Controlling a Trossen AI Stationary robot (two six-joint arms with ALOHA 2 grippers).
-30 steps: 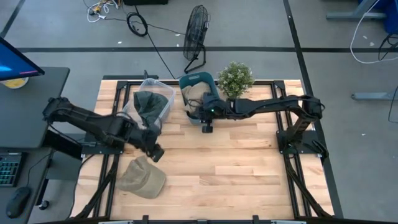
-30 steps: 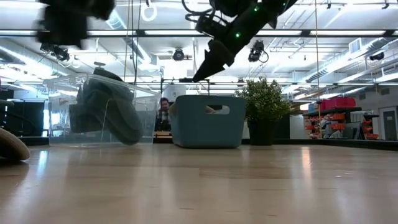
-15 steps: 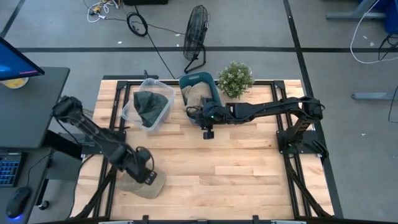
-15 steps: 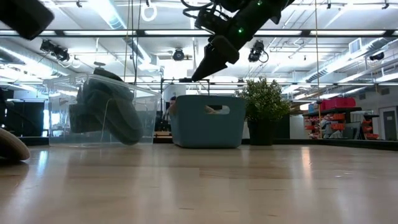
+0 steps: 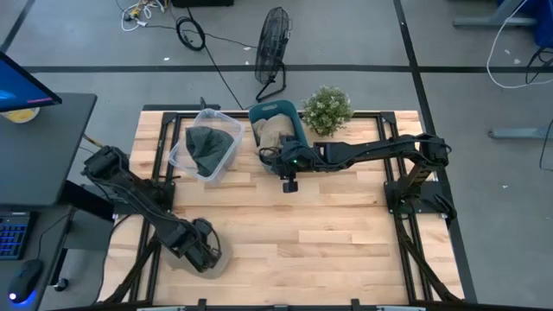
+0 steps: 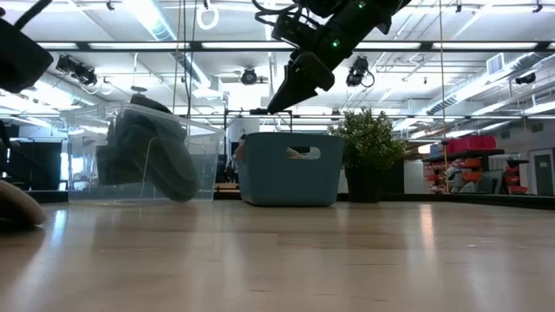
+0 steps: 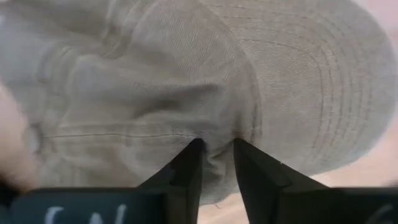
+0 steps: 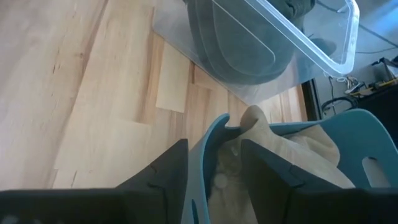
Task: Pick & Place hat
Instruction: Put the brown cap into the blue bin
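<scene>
A tan cap (image 5: 221,258) lies on the table near its near-left corner, and shows at the low view's left edge (image 6: 16,208). My left gripper (image 5: 203,249) is down on it from above. The left wrist view shows the cap (image 7: 280,74) filling the picture and the gripper (image 7: 216,146) shut on its cloth. My right gripper (image 5: 289,179) hangs open in the air by the teal bin (image 5: 275,126), touching nothing. Its fingers frame the bin's rim (image 8: 214,134) from a distance. My left gripper pinches a small pucker of the cap's crown (image 7: 214,134) between its two fingertips, close to where the stitched brim (image 7: 323,93) joins. The fingers come from above, pointing down. The cap lies flat on the table, its cloth wrinkling toward the pinch.
A clear bin (image 5: 207,147) at the far left holds a dark green hat. The teal bin beside it holds tan cloth (image 8: 292,149). A potted plant (image 5: 328,111) stands at the far edge. Bare wood lies across the table's middle and right.
My left arm has swung from beside the clear bin toward the table's near-left corner and dropped onto the tan cap. The cap has stayed in place. The right arm has kept still.
</scene>
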